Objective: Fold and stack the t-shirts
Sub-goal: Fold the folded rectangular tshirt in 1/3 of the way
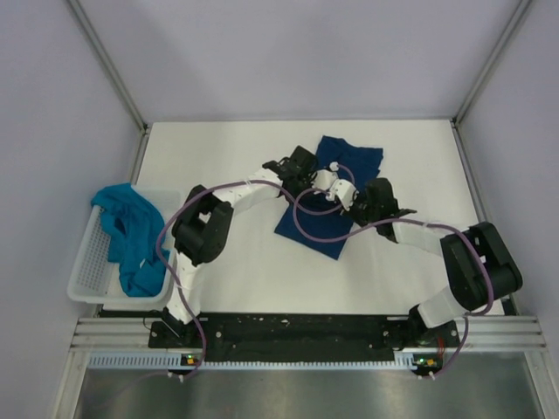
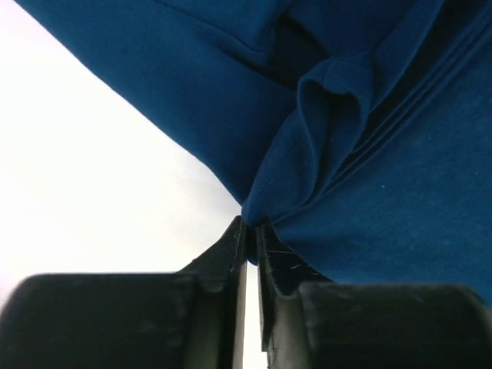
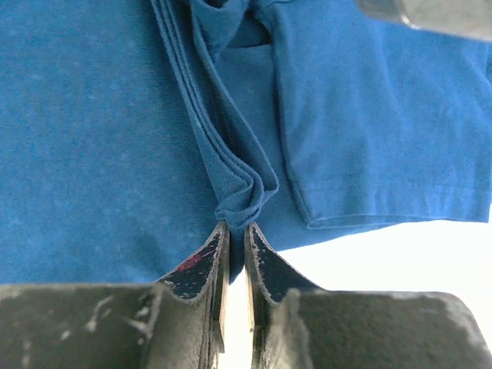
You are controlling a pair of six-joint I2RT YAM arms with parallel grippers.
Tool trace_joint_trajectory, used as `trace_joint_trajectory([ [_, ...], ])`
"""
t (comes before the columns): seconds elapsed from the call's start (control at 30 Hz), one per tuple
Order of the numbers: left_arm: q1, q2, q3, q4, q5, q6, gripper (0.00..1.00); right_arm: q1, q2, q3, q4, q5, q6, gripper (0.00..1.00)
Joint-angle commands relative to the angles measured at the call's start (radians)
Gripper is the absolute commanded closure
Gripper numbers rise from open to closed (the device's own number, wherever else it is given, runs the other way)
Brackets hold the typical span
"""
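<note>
The dark navy t-shirt (image 1: 356, 159) lies on the white table (image 1: 218, 153), partly folded and bunched in the middle under both arms. Its printed graphic does not show. My left gripper (image 1: 321, 175) is shut on a bunched fold at the shirt's edge, seen close in the left wrist view (image 2: 250, 224). My right gripper (image 1: 354, 197) is shut on a layered fold of the same shirt (image 3: 92, 138), seen in the right wrist view (image 3: 237, 227). The two grippers are close together over the shirt. The teal t-shirt (image 1: 131, 234) lies crumpled in the basket at the left.
A white lattice basket (image 1: 85, 271) stands at the table's left front edge. Metal frame posts (image 1: 109, 65) and pale walls enclose the table. Purple cables (image 1: 319, 231) loop from both arms over the shirt.
</note>
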Motion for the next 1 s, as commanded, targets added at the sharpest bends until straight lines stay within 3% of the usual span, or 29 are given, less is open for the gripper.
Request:
trace_joint_trajectory([
  [0.0, 0.011, 0.013, 0.074, 0.084, -0.088, -0.030, 0.79, -0.042, 0.042, 0.070, -0.003, 0.116, 0.020, 0.86],
  [0.17, 0.031, 0.040, 0.147, 0.181, -0.151, -0.080, 0.57, -0.089, 0.126, 0.145, 0.026, 0.216, 0.090, 0.66],
  [0.3, 0.074, 0.114, 0.323, 0.103, -0.183, -0.143, 0.55, -0.099, 0.129, 0.209, -0.031, 0.313, 0.095, 0.64],
  [0.37, 0.097, 0.105, 0.373, 0.049, -0.139, -0.159, 0.56, -0.100, 0.064, 0.202, -0.046, 0.264, 0.089, 0.61],
  [0.57, 0.106, -0.154, 0.096, 0.106, 0.120, -0.064, 0.53, -0.073, -0.192, 0.055, -0.071, -0.001, 0.029, 0.50],
  [0.7, 0.108, -0.291, -0.061, -0.052, 0.369, 0.155, 0.58, 0.071, -0.285, 0.016, -0.287, -0.163, -0.176, 0.49],
  [0.8, 0.108, -0.367, -0.259, -0.109, 0.478, 0.367, 0.55, 0.153, -0.314, -0.002, -0.411, -0.198, -0.229, 0.48],
  [0.97, 0.103, -0.397, -0.432, -0.037, 0.504, 0.496, 0.48, 0.278, -0.277, -0.056, -0.451, -0.115, -0.215, 0.48],
])
